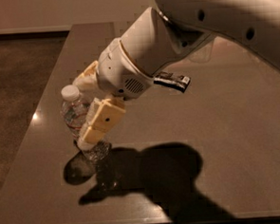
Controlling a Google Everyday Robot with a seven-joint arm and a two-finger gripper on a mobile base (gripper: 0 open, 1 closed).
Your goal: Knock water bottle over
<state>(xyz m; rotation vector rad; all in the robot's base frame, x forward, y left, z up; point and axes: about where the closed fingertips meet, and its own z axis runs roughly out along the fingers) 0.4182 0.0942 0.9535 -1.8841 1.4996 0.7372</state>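
Note:
The water bottle [71, 114] is small, clear and ribbed, with a white cap and a red-and-dark label band. It stands on the brown table [218, 142] near the left edge, its top leaning slightly left. My gripper [81, 111] is open and reaches down from the upper right. Its near cream finger [101, 120] lies across the bottle's right side and hides part of it. The far finger [86, 77] shows behind the bottle, by the cap. I cannot tell whether either finger touches the bottle.
A small dark flat packet [172, 79] lies on the table behind my arm. The table's left edge [23, 149] is close to the bottle, with floor beyond. The arm casts a large shadow [167, 174] toward the front edge.

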